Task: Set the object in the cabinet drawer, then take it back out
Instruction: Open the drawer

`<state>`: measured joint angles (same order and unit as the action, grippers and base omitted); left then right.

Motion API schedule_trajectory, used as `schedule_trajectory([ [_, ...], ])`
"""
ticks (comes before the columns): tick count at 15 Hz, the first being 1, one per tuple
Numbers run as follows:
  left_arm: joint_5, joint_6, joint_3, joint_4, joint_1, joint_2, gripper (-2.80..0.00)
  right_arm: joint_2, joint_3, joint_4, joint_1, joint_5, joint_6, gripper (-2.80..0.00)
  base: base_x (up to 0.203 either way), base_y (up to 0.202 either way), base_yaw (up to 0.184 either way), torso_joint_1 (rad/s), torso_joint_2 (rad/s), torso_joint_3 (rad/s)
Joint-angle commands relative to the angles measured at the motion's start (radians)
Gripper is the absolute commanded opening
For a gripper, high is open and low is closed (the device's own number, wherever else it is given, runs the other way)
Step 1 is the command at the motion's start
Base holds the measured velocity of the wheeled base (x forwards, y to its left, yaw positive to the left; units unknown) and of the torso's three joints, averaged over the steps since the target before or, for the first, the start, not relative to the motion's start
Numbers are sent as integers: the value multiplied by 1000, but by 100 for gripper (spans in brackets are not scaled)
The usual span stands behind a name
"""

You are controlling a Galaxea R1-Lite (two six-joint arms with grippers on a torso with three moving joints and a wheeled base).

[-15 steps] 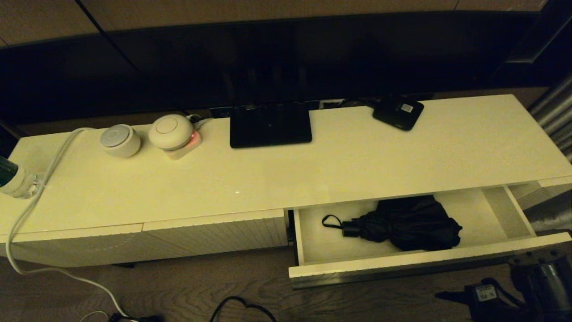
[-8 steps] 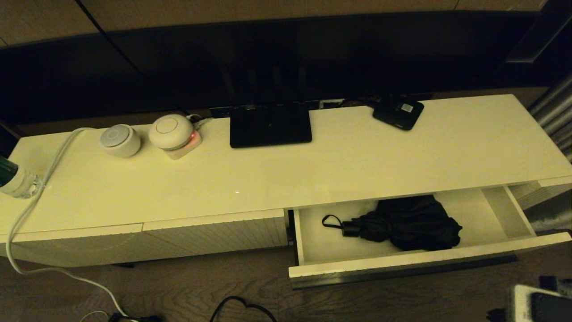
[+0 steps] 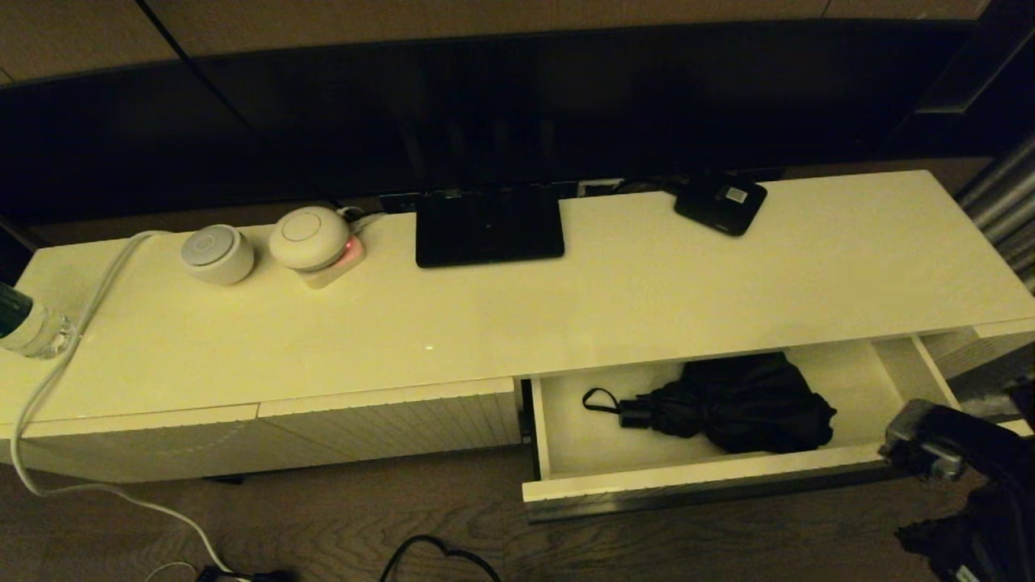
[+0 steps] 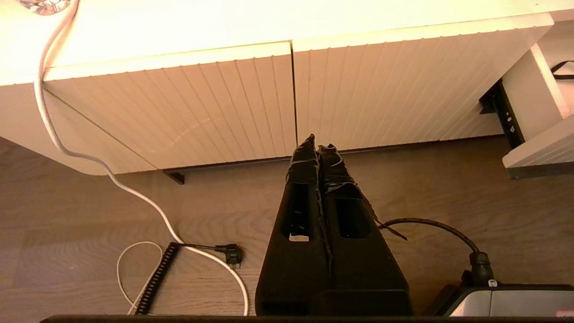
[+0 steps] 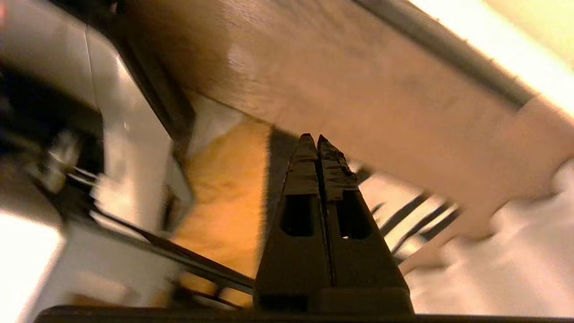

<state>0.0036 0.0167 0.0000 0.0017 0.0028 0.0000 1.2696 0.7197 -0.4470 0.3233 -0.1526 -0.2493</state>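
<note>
The black folding umbrella [image 3: 732, 408] lies inside the open cabinet drawer [image 3: 687, 478], handle and strap loop [image 3: 598, 400] pointing left. No gripper touches it. My right arm [image 3: 930, 443] rises at the drawer's right front corner, partly covering that corner. In the right wrist view the right gripper [image 5: 317, 137] is shut with nothing between its fingers, and its surroundings are smeared. My left gripper [image 4: 316, 141] is shut and empty, low over the wood floor in front of the closed ribbed panels [image 4: 287, 98]. The drawer's left front corner [image 4: 538, 152] shows beside it.
On the cabinet top [image 3: 631, 291] stand a flat black stand base [image 3: 489, 228], a small black box [image 3: 720, 204], two round white devices [image 3: 217, 254] [image 3: 309, 237] and a bottle [image 3: 24, 325]. A white cable [image 3: 40, 404] hangs off the left end; black cords [image 3: 441, 558] lie on the floor.
My right arm has swung about at the lower right and now stands higher, against the drawer's right front corner. The umbrella and the drawer have not moved.
</note>
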Motion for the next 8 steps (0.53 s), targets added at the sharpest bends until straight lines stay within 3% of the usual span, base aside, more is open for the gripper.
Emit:
schedule_trajectory([
  [1, 1, 0, 3, 1, 0, 0, -280, 169, 51, 23, 38, -22, 189, -280, 0, 0, 0, 0, 0, 0],
  [2, 1, 0, 3, 0, 0, 0, -280, 214, 83, 47, 54, -36, 264, -280, 0, 0, 0, 0, 0, 0],
  [4, 1, 0, 3, 1, 0, 0, -280, 276, 154, 75, 71, -73, 334, -280, 0, 0, 0, 0, 0, 0],
  [8, 1, 0, 3, 0, 0, 0, -280, 343, 215, 108, 74, -85, 352, -280, 0, 0, 0, 0, 0, 0],
])
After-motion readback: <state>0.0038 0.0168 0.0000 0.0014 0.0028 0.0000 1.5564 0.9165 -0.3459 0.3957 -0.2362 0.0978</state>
